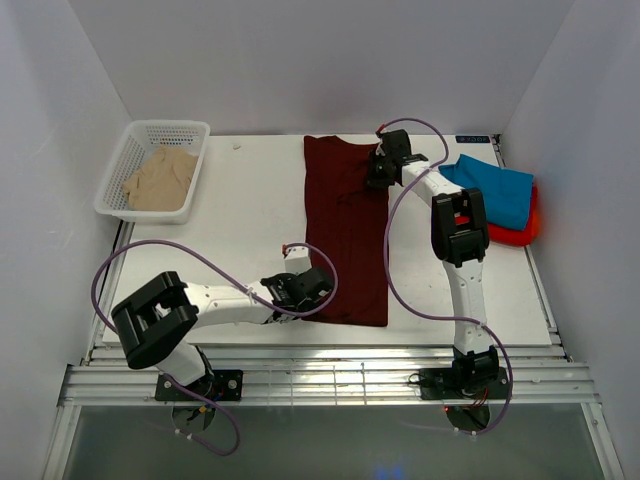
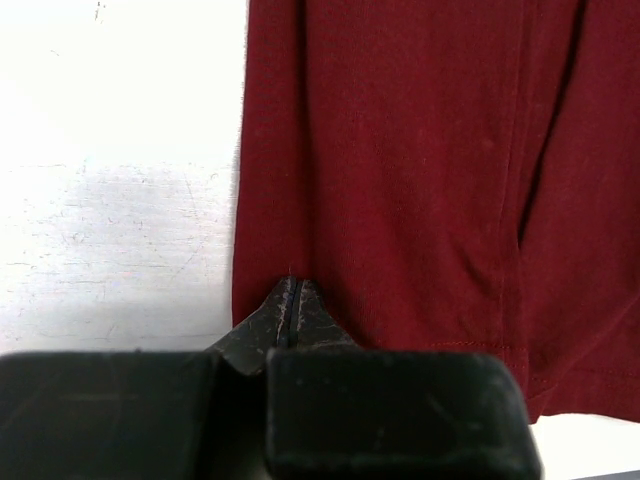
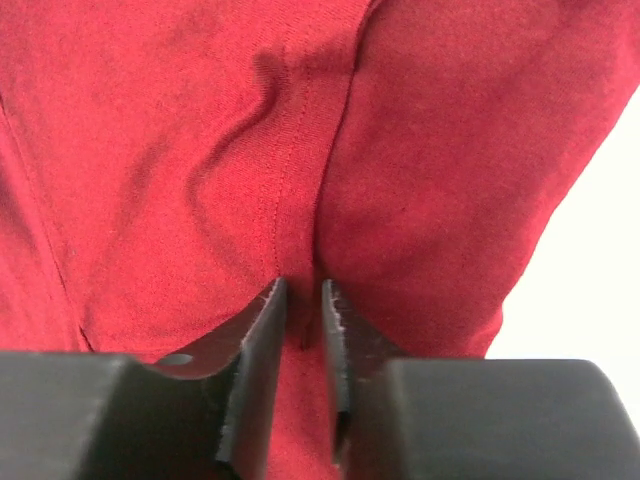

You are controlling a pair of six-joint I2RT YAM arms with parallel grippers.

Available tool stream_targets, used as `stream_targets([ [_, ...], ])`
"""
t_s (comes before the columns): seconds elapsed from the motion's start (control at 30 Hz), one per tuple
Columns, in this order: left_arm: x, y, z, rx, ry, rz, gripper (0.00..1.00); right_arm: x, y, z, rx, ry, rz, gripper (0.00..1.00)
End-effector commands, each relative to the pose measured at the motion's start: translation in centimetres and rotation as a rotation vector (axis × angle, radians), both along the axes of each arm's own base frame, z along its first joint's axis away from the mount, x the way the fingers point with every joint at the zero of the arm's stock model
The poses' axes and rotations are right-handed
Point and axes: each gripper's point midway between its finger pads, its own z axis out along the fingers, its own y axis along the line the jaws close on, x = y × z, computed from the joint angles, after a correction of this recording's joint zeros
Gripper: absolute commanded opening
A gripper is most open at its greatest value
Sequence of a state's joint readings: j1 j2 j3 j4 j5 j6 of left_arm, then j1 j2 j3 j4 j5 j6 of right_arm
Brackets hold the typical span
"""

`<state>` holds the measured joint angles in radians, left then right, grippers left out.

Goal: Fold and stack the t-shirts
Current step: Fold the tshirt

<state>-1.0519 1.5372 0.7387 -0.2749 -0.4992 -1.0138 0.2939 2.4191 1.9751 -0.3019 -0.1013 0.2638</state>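
Maroon t-shirt (image 1: 345, 230): soft, finely ribbed cloth lay as a long, narrow rectangle down the middle of the table (image 1: 250, 220). A stitched hem ran along its near end, and shallow creases ran lengthwise.

Left gripper (image 2: 291, 290): the black jaws were pressed fully together at the near left corner of the maroon cloth. It could not be told whether any cloth was caught between them.

Right gripper (image 3: 303, 290): it sat at the far right edge of the same shirt. The jaws were nearly together and pinched a raised fold beside a seam, with wrinkles running toward them.

Teal-blue t-shirt (image 1: 495, 190): folded, it rested on the red-orange t-shirt (image 1: 528, 228) at the right edge of the table.

Beige t-shirt (image 1: 160, 178): it lay crumpled inside the white plastic mesh basket (image 1: 165, 126) at the far left corner.

Surface: matte white and faintly scuffed. Plain white walls (image 1: 300, 60) enclosed three sides.
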Motion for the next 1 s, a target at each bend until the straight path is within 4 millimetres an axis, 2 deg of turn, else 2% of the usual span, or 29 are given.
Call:
stream_targets([
  [0.0, -0.3, -0.6, 0.1, -0.051, 0.004, -0.007, 0.00, -0.6, 0.2, 1.5, 0.024, -0.007, 0.006, 0.24],
  [0.13, -0.7, -0.2, -0.2, -0.044, 0.017, -0.005, 0.00, -0.4, 0.0, 2.5, 0.013, -0.034, 0.005, 0.08],
  [0.4, -1.8, 1.7, -0.9, -0.013, 0.058, 0.039, 0.00, 0.3, -0.7, 4.6, -0.020, -0.077, -0.012, 0.08],
  [0.77, -3.1, 4.4, -0.5, 0.003, 0.076, 0.087, 0.00, 2.0, -3.8, 6.9, -0.068, -0.117, -0.066, 0.08],
  [0.97, -3.3, 4.5, -0.8, 0.009, 0.092, 0.093, 0.00, 2.2, -3.9, 8.3, -0.060, -0.140, -0.060, 0.08],
])
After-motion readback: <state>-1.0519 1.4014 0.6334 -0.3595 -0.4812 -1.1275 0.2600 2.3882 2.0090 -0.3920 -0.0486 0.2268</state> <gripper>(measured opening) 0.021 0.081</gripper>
